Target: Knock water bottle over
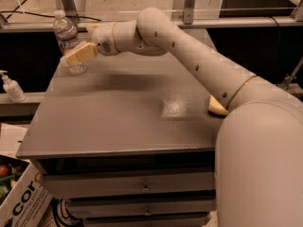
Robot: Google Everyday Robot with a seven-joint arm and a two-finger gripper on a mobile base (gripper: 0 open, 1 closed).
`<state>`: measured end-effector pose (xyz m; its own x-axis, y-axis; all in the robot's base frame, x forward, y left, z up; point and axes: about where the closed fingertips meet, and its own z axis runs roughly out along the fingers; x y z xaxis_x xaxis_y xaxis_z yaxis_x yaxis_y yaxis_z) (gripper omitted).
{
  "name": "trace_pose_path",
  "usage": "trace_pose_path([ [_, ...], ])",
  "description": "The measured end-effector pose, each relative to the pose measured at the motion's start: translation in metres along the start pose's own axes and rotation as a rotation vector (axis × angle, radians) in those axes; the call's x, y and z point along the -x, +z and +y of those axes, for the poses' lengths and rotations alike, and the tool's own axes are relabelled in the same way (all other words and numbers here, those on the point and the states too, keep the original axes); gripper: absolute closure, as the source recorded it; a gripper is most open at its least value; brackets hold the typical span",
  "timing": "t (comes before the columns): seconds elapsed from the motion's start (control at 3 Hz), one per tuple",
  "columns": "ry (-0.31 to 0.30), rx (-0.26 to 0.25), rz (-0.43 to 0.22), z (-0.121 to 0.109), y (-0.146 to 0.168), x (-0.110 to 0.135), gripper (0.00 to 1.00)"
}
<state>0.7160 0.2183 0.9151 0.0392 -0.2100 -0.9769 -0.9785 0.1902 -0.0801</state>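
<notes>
Clear water bottle (65, 32) upright | pincer (67, 60) across its lower part | open or closed: cannot tell

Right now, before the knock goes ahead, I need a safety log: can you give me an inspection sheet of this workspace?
Surface: grey table top, dry-looking, with a glare patch right of centre.
Job's things: water bottle upright at the far left corner, cap on.
Clutter: yellow block at the right edge, partly hidden by the arm.
Grippers: tool in front of the bottle's lower half; contact cannot be told.
Cables: black cable along the rail behind the bottle; dark cables under the table.
Surroundings: white pump bottle on a ledge to the left; cardboard box on the floor; drawers below the top.
</notes>
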Motion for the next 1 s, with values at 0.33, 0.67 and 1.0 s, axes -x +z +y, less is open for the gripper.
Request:
trace_pose_path([
  [0.33, 0.006, 0.022, -0.026, -0.005, 0.027, 0.005, 0.00],
  [0.67, 0.003, 0.049, -0.046, -0.002, 0.044, 0.010, 0.18],
  [1.0, 0.006, 0.047, -0.043, 0.000, 0.042, 0.009, 0.41],
])
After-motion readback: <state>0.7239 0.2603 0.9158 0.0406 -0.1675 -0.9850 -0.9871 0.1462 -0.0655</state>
